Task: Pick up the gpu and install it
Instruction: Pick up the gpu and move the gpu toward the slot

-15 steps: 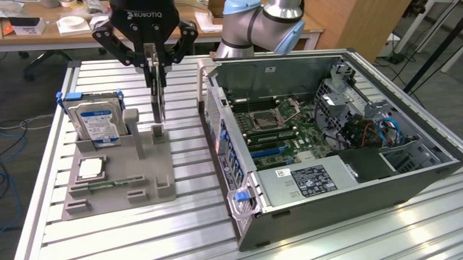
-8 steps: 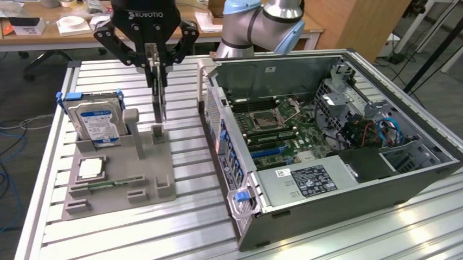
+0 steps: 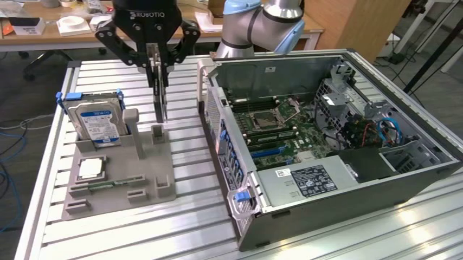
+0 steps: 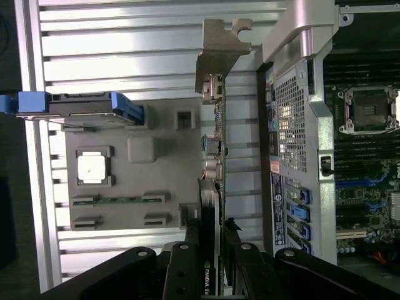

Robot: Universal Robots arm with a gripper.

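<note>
Tool (image 4: 212,247) clamped on gpu (image 4: 214,162) | gpu upright, edge-on, over grey holder (image 3: 148,165) | beside open computer case (image 3: 405,187)

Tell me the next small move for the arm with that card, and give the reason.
Probably a short move sideways, toward the open computer case. The gripper is shut on the gpu, which hangs edge-down well clear of the grey holder. The open computer case is beside it, so moving sideways now would bring the card nearer to where it goes.
</note>
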